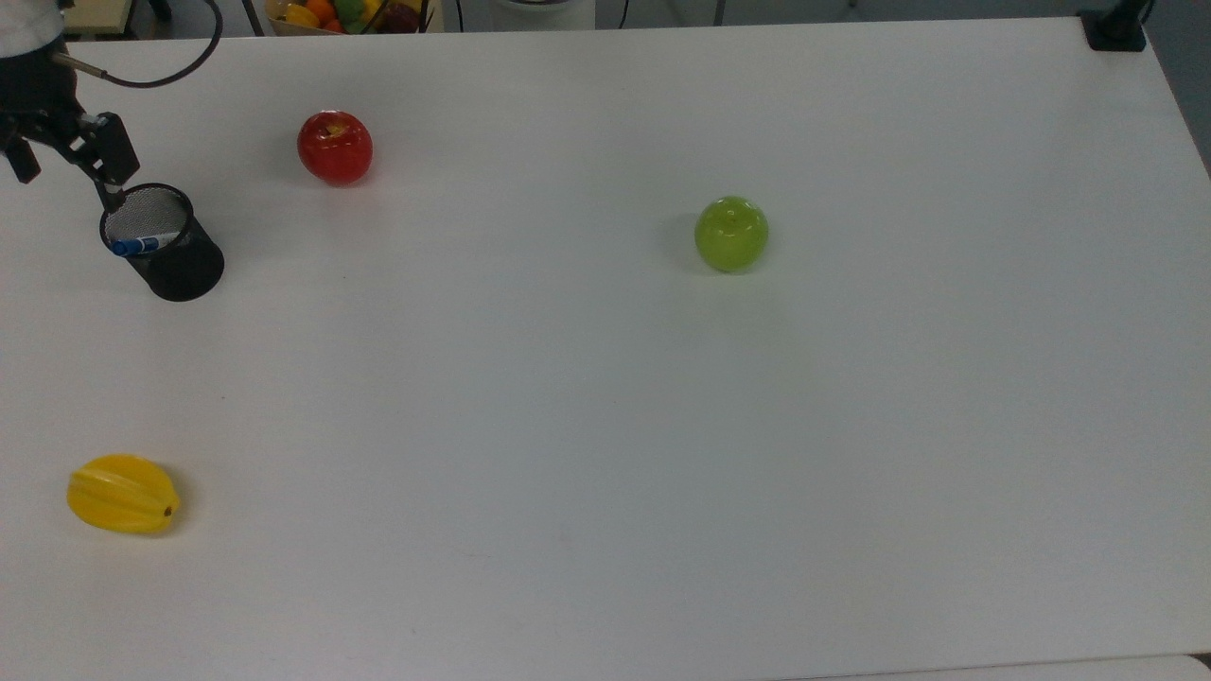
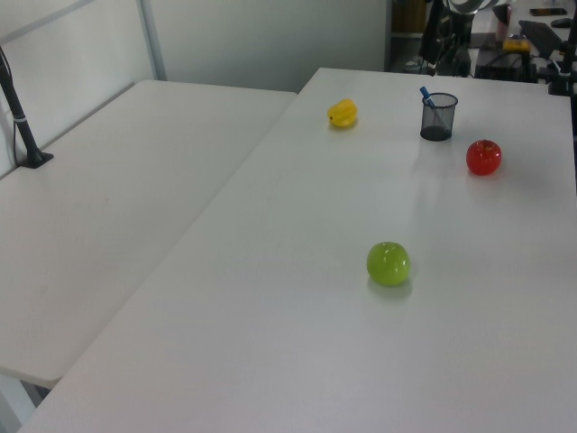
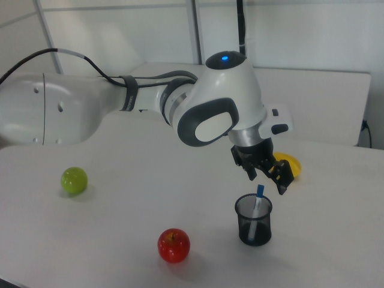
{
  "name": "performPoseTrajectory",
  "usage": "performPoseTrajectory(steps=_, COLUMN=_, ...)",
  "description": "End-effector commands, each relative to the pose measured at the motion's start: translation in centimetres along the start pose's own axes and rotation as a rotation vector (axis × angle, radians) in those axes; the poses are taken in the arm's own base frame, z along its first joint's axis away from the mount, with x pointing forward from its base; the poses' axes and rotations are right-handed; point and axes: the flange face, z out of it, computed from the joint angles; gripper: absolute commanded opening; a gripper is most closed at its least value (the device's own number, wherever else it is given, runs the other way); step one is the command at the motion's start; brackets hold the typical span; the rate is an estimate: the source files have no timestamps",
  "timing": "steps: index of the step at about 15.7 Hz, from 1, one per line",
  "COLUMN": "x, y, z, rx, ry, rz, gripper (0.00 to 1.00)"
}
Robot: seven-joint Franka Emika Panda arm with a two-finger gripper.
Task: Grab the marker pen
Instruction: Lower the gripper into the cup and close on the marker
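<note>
Here the end effector [image 3: 267, 178] hangs just above the black mesh cup [image 3: 254, 221] with its fingers spread apart and empty, while the marker pen [image 3: 257, 207] stands tilted inside that cup on the white table [image 1: 605, 397].

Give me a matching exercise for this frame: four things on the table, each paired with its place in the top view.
Things:
1. marker pen
2. red apple
3. green apple
4. yellow starfruit

Places (top view):
A. lower left corner of the table
B. right of centre, alone
C. inside the black mesh cup
D. upper left, right of the cup

Pairs: 1-C, 2-D, 3-B, 4-A
</note>
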Motion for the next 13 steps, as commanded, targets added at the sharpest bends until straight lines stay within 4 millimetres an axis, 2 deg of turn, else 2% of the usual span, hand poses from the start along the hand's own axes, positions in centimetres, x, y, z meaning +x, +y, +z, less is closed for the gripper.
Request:
performPoseTrajectory(steps=1, x=0.2, y=-1.2, z=1.7, rx=0.033, ry=0.004, rz=-0.018, gripper=0.83)
performPoseTrajectory(steps=3, x=0.3, y=-1.7, z=3.0, rx=0.03, ry=-0.006, rz=-0.021, gripper=0.81)
performPoseTrajectory(steps=6, x=0.8, y=-2.9, z=3.9, rx=0.037, ry=0.025, rz=-0.022, gripper=0.78)
performPoseTrajectory(steps=9, x=0.8, y=-3.2, z=4.6, rx=0.035, ry=0.018, rz=-0.026, gripper=0.7)
performPoseTrajectory(steps=10, x=0.9, y=-3.3, z=4.6, rx=0.038, ry=0.02, rz=-0.026, gripper=0.67)
performPoseTrajectory(steps=13, x=0.9, y=-3.6, z=4.6, rx=0.043, ry=0.021, rz=-0.03, gripper=0.45)
